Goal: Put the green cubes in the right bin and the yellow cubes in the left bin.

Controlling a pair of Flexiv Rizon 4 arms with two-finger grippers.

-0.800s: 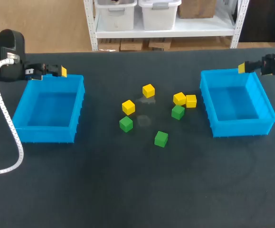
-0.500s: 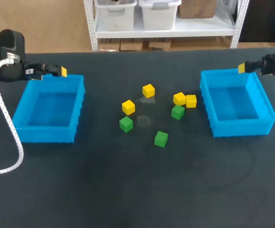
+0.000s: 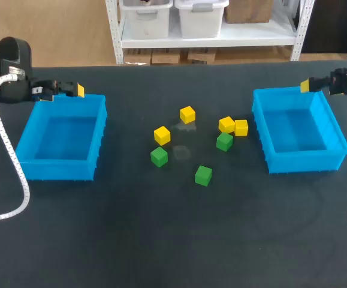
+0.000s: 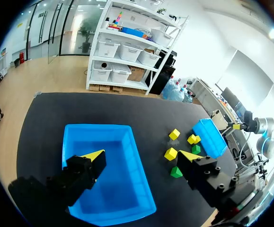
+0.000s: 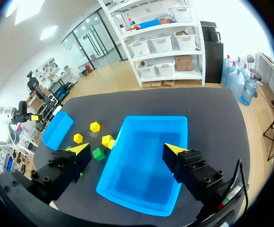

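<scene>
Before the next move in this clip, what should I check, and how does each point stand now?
1. Left tool open, holding nothing: ok.
2. Right tool open, holding nothing: ok.
3. Left bin has room for yellow cubes: ok, nothing in it.
4. Right bin has room for green cubes: ok, nothing in it.
5. Front green cube stands apart from the others: ok.
6. Free space around the back green cube: not ok, the yellow pair crowds it.
</scene>
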